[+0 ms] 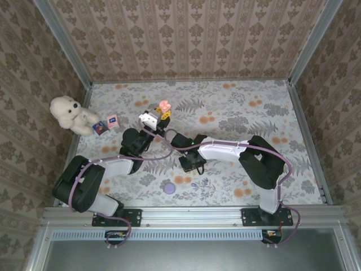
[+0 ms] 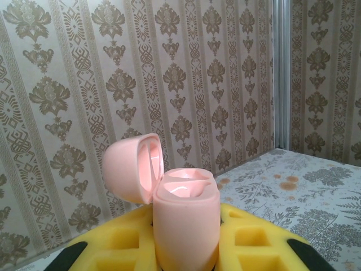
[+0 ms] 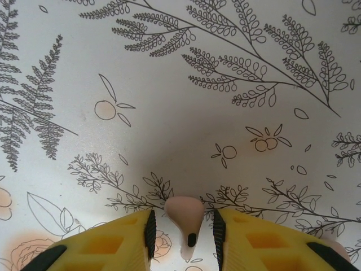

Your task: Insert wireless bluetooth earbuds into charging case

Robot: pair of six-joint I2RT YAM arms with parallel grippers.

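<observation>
My left gripper [image 2: 186, 257] is shut on a pink charging case [image 2: 186, 220] and holds it upright between its yellow fingers [image 2: 121, 248]. The case's lid [image 2: 132, 166] is swung open to the left and both sockets show. From above, this gripper [image 1: 162, 115] holds the case [image 1: 164, 105] over the back left part of the table. A pink earbud [image 3: 185, 213] lies on the flowered tablecloth between the pads [image 3: 150, 232] of my right gripper [image 3: 182, 232]. Its stem points toward the camera. The jaws are open, with a small gap on each side of the earbud. Seen from above, the right gripper [image 1: 192, 162] is low over the cloth.
A white teddy bear [image 1: 70, 113] sits at the table's left edge, with two small cards [image 1: 106, 123] beside it. A purple disc [image 1: 169, 187] lies near the front edge. Patterned walls close in the table on three sides.
</observation>
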